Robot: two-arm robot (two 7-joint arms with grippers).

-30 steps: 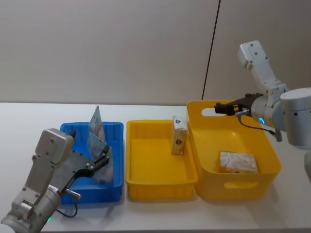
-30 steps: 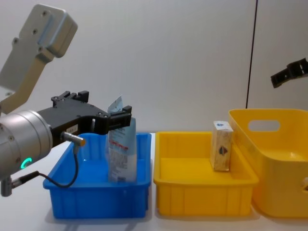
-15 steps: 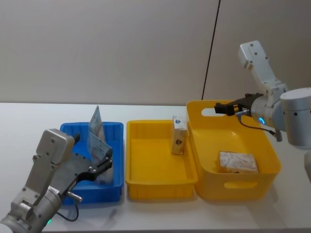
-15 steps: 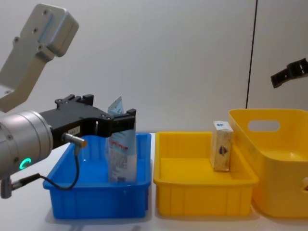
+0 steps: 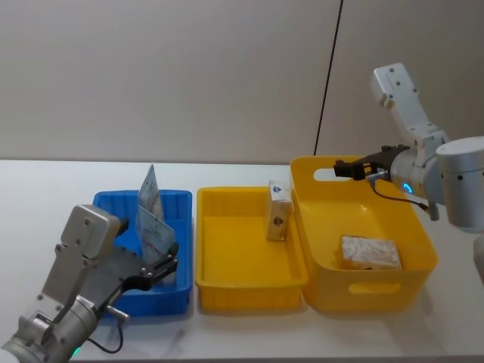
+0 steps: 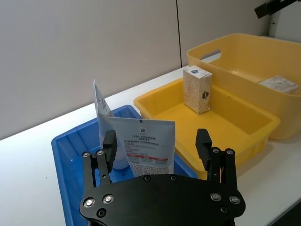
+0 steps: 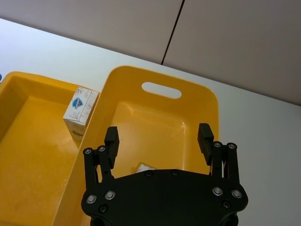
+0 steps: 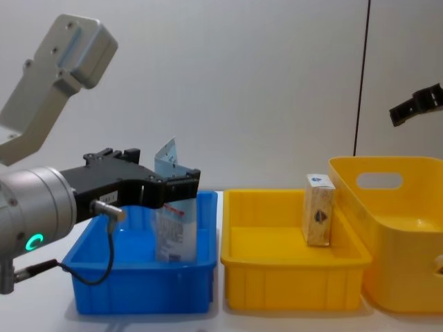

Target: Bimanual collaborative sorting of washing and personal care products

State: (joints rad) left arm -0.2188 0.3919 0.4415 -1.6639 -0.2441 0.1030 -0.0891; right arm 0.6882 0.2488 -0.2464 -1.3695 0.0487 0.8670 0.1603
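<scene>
Three containers in a row on the table (image 5: 45, 181), lol: left bin (image 5: 178, 208) holds a rear tube (image 5: 149, 189) and a front tube (image 5: 155, 231), both standing. Middle bin (image 5: 234, 253) has a box (image 5: 279, 212) upright against its right wall. Right tub (image 5: 363, 291) has a flat pack (image 5: 370, 252) toward its front.

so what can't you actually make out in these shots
Left wrist view: the rear tube is mostly hidden behind the front tube, whose print is too small to read.
Chest view: both tubes' bottoms are hidden by the blue bin wall, and parts higher up by the open left end effector.
Right wrist view: the packet in the yellow basket is mostly covered by the open right end effector.
</scene>
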